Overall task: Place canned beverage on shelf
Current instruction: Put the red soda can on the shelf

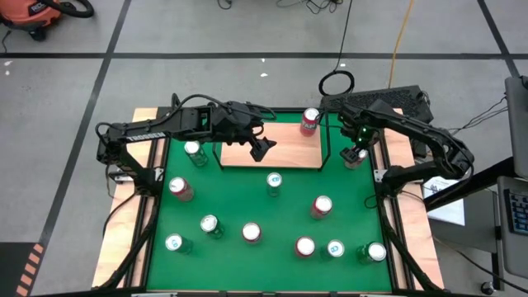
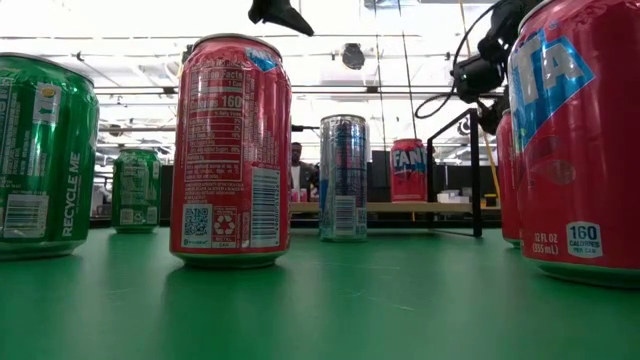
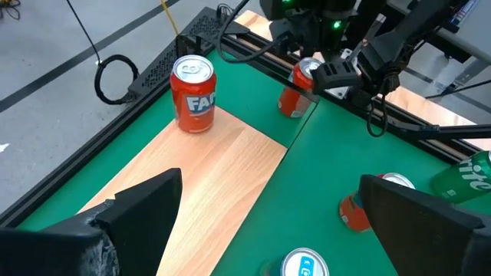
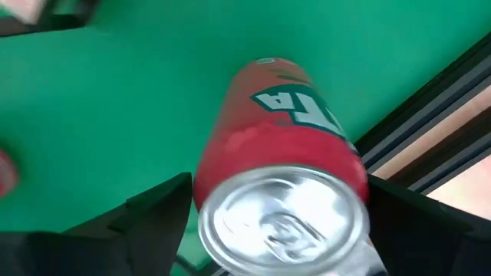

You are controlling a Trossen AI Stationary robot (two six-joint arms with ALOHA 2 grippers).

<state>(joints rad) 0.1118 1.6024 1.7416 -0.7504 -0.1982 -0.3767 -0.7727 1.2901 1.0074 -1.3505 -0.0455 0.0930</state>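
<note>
The right gripper [image 1: 356, 153] straddles a red Fanta can [image 4: 280, 184], not yet clenched — closing off-centre may tip it; the left gripper [image 1: 262, 147] hangs released above the shelf [image 1: 285, 153].

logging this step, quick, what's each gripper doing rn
left gripper: open, empty, over the shelf
right gripper: open around a red can, not clamped

shelf [image 1: 272, 148]: pale smooth wood | cans [image 2: 230, 150]: glossy metal | table [image 1: 247, 206]: matt green cloth
</note>
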